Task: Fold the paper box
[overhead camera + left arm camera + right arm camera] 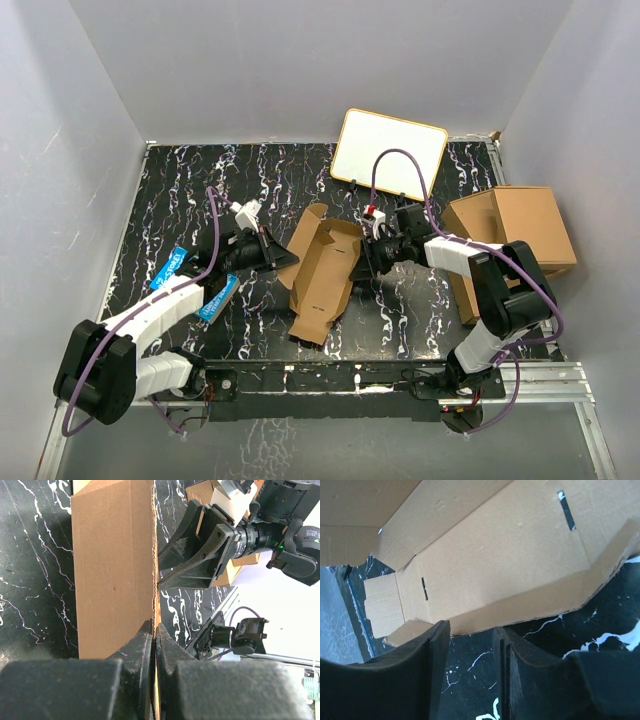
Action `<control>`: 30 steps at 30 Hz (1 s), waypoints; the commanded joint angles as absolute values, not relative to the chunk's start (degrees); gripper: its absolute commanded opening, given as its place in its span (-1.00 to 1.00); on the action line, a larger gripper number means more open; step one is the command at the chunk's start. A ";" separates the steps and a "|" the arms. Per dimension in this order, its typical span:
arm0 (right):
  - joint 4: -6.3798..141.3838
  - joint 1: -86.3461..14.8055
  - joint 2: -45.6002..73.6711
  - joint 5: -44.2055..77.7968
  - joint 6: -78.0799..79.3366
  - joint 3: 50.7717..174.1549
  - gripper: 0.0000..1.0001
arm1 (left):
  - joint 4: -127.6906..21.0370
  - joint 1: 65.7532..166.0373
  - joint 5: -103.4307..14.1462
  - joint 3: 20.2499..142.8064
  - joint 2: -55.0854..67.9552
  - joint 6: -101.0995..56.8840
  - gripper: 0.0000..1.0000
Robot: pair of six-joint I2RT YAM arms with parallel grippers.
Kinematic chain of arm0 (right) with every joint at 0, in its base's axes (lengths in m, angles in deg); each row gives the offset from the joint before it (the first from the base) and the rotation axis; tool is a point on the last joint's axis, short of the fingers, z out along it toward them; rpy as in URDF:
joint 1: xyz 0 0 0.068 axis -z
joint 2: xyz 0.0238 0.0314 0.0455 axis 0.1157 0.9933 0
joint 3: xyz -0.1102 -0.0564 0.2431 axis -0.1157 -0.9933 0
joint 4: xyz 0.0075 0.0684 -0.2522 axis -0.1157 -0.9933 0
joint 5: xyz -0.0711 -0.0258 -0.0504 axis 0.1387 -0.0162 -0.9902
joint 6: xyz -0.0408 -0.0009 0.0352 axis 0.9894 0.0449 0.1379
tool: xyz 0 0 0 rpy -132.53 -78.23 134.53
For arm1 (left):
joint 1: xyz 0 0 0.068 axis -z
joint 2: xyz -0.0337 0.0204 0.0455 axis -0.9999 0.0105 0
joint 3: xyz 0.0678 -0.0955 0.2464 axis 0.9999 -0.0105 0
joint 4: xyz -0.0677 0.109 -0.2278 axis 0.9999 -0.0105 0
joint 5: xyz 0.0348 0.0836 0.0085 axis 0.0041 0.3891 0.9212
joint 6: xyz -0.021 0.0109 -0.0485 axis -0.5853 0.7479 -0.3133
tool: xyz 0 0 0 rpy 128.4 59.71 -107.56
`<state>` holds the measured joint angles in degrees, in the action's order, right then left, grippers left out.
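Left claw (pixel 154 630) is closed on the raised left wall of the paper box (pixel 325 270), pinning that flap upright along its crease. At frame centre in the top view, the half-formed box lies on the counter (pixel 180 190). Right claw (pixel 470 630) stands parted, fingers (pixel 437 650) at the opposite wall's edge, probably placed to pinch it. Contact cannot be confirmed.

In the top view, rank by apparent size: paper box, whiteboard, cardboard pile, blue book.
Largest: cardboard pile.
Next: whiteboard and paper box, too alike to rank.
Smallest: blue book, partly hidden.
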<state>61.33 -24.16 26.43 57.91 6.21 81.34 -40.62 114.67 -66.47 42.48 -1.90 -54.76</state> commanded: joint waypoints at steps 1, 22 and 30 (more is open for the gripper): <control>60.49 -23.41 27.24 64.28 12.81 84.37 -0.07 | -38.74 114.97 -68.84 44.01 -2.74 -55.17 -1.00; 41.67 -17.98 28.38 70.90 35.65 90.90 0.27 | -57.78 113.61 -66.84 59.17 4.13 -34.73 -1.00; 36.55 -16.17 23.37 72.12 42.54 91.53 0.36 | -70.55 110.40 -66.60 67.64 6.77 -21.51 -1.00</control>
